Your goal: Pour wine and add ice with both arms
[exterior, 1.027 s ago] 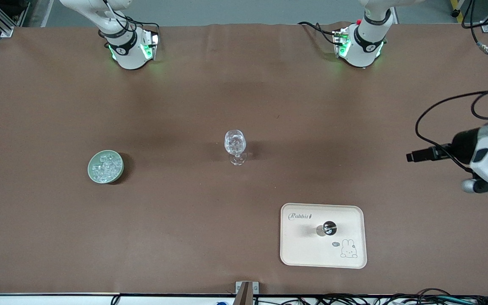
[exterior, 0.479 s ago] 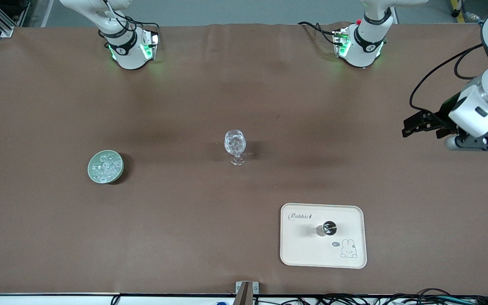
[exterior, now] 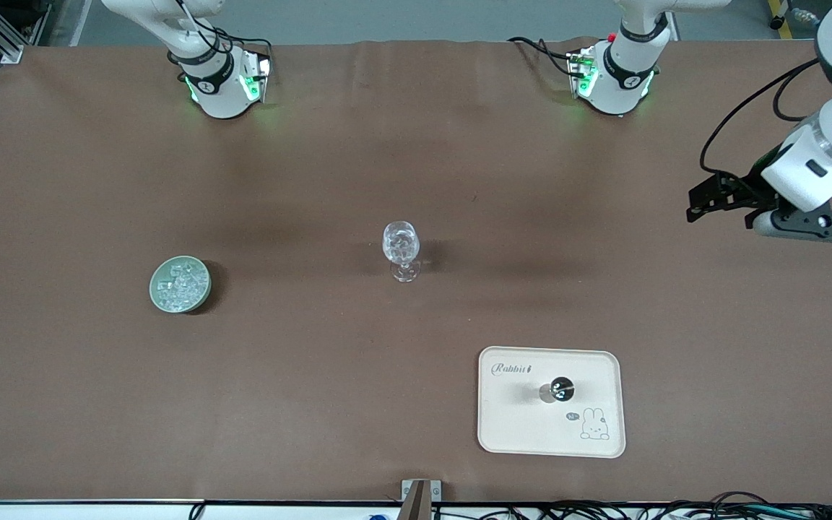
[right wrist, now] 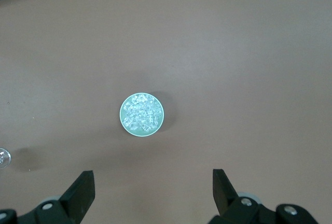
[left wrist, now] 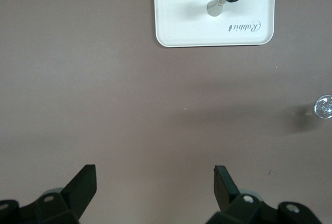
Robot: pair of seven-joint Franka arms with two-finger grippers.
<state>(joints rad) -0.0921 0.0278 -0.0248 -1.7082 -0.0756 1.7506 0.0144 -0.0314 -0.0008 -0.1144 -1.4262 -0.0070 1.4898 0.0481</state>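
Left gripper (exterior: 701, 204) up over bare worktop (exterior: 416, 159) at the left arm's end, jaws wide apart, nothing held or touched. Right gripper (right wrist: 153, 190) likewise spread and empty, high over the worktop near the green dish (exterior: 180, 284) of ice cubes (exterior: 179, 280). Silver measure (exterior: 556, 390) upright on the cream tray (exterior: 517, 426), nearer the front camera than the stemmed glass (exterior: 401, 249) mid-worktop.

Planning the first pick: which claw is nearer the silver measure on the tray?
Left. The left claw hangs over bare table at its own end, up-table from the silver measure; the right claw looks down on the ice dish.
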